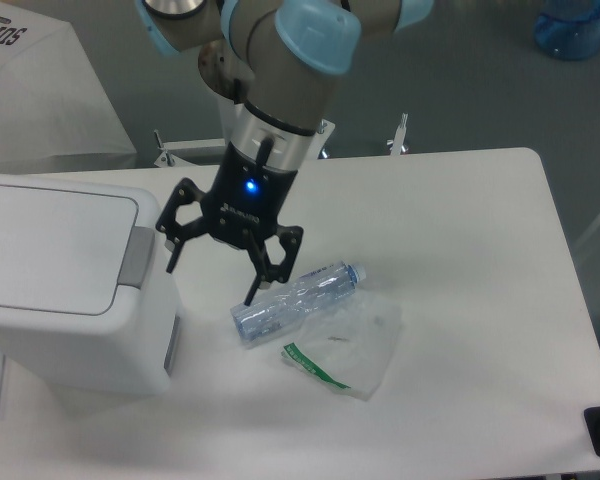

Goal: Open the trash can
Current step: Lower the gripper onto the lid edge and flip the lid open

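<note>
White tabletop (460,220) fills most of the view, with a grey floor behind it and a blue water jug (578,28) at the top right corner of the picture. At the table's left edge sits the trash can (65,290), a big white box with its flat lid down and the grey push latch (136,256) on the lid's right-hand side, facing the arm. Nothing is opened yet.

Just right of the can hangs the gripper (212,270), pointing down with its 2 fingers spread wide and nothing between them. Its left finger tip is close to the latch but apart from it; no contact shows.

Near the middle of the table, slightly toward the front edge, lies a clear plastic bottle (297,300) on its side, and touching it a crumpled clear bag (355,345) with a green strip.

Risks, as I judge them: the spread fingers could straddle the latch or land on the lid panel instead, so the press does nothing. A push with any sideways lean may slide the light can toward the left edge. The trailing finger passes high above the bottle and should clear it.
</note>
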Controlling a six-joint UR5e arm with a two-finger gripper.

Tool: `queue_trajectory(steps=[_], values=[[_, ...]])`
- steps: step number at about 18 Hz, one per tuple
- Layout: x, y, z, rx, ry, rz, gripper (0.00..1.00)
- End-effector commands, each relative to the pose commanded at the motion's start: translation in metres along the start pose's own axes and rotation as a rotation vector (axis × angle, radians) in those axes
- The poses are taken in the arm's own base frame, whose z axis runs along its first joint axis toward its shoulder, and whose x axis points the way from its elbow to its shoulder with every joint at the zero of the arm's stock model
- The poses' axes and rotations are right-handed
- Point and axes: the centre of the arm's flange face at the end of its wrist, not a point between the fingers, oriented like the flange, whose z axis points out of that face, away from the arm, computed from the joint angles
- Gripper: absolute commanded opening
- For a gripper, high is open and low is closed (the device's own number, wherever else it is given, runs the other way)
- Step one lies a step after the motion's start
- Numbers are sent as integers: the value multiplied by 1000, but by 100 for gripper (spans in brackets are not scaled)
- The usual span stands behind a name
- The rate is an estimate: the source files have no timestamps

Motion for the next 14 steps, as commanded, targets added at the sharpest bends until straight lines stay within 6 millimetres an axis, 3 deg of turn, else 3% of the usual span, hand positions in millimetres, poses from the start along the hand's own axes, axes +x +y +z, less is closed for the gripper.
queue_trajectory(steps=[4,14], values=[[9,1,8,-11,15,4,100],[5,0,14,-13,15,-6,100]])
